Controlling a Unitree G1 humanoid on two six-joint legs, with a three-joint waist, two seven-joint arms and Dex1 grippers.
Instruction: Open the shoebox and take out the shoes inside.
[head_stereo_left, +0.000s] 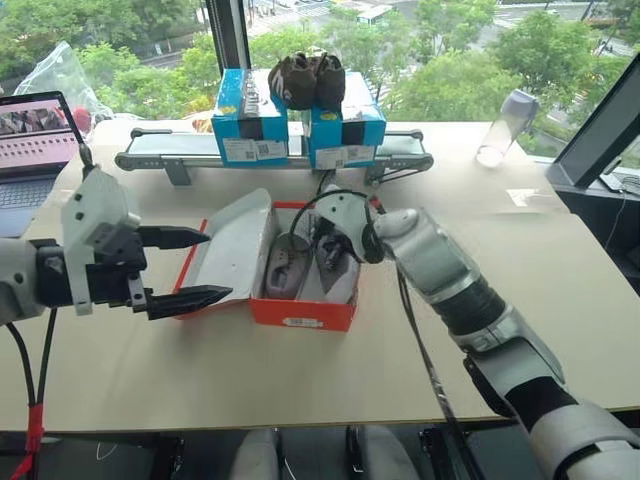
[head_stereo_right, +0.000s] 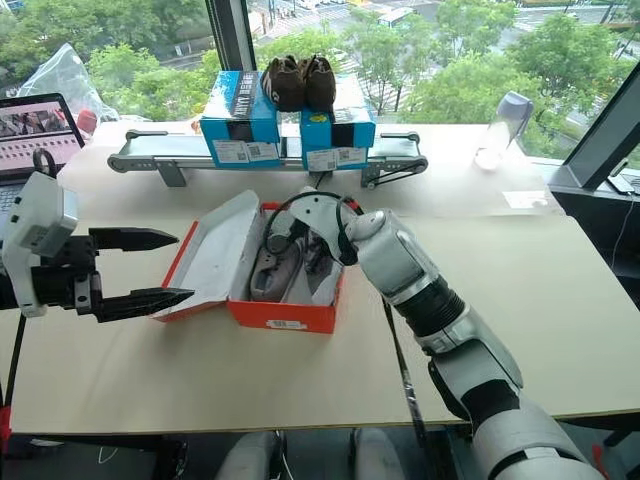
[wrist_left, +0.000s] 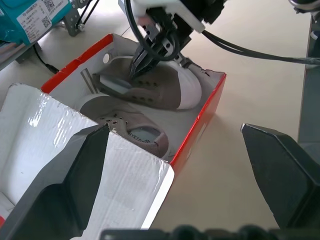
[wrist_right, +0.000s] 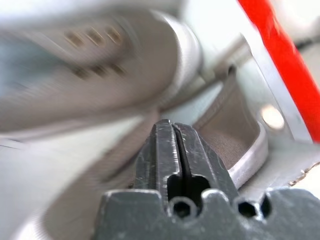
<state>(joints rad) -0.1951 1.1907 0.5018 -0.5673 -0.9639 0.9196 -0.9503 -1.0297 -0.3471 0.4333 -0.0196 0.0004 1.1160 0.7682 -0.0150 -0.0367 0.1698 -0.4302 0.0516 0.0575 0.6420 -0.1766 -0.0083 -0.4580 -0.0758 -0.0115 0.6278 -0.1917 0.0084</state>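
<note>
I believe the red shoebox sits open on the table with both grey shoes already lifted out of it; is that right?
Not quite: the shoebox is open on the table, but both grey shoes lie inside it, as the left wrist view shows.

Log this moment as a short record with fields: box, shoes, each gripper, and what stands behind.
shoebox: red shoebox on the table, lid swung open toward the robot's left
shoes: both grey shoes lie inside the box
right gripper: right gripper reaches into the box, fingers closed on nothing
left gripper: left gripper open, beside the lid, holding nothing
behind: two blue boxes with a dark brown pair of shoes on top
</note>
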